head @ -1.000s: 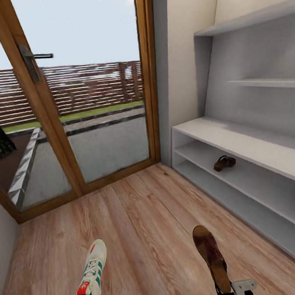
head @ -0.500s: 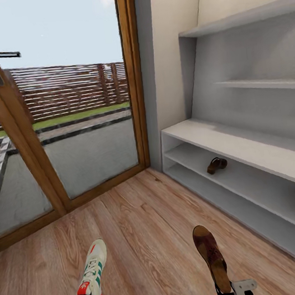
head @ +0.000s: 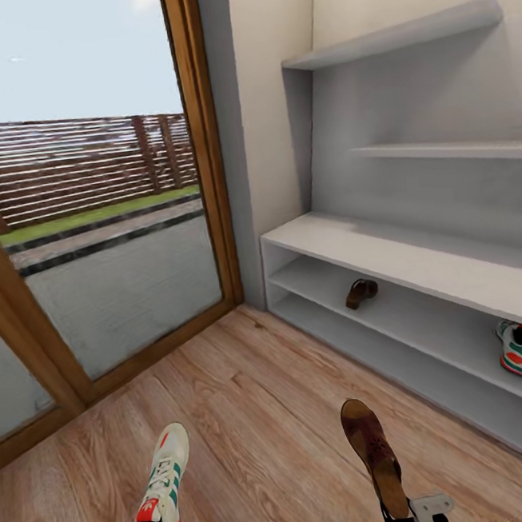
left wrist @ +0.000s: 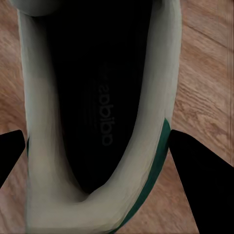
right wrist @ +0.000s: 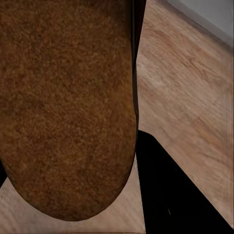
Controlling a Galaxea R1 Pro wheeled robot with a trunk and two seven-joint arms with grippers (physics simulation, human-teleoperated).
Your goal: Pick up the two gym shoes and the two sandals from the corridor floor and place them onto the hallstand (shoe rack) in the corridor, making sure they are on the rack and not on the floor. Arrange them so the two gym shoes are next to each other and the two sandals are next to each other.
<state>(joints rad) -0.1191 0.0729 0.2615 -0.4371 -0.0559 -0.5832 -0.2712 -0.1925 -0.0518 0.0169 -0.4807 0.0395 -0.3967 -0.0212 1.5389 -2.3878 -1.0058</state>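
Since the earlier frames the head camera has swung to the right: the glazed door (head: 91, 255) slides toward the left edge and more of the hallstand (head: 422, 264) comes into view, while the shoes themselves keep their places.

In the head view, one sandal (head: 361, 291) lies on the hallstand's upper open shelf near the door end, and one gym shoe (head: 519, 349) sits on the same shelf well apart from it, toward the right edge. The bench top and the wall shelves above carry nothing. At the bottom of the view, a second gym shoe (head: 159, 493) is held up over the corridor floor (head: 254, 422) on the left, and a second sandal (head: 373, 452) on the right, toe pointing away.

In the left wrist view, the gym shoe (left wrist: 97, 122) sits between the two dark fingers (left wrist: 202, 180) of the left gripper (left wrist: 95, 165), its opening facing the camera (heel end nearest), so the grip is closed on it.

In the right wrist view, the sandal's brown footbed (right wrist: 66, 102) is close up; one dark finger (right wrist: 170, 195) of the right gripper lies against its edge, which reads as a grip on the sandal.
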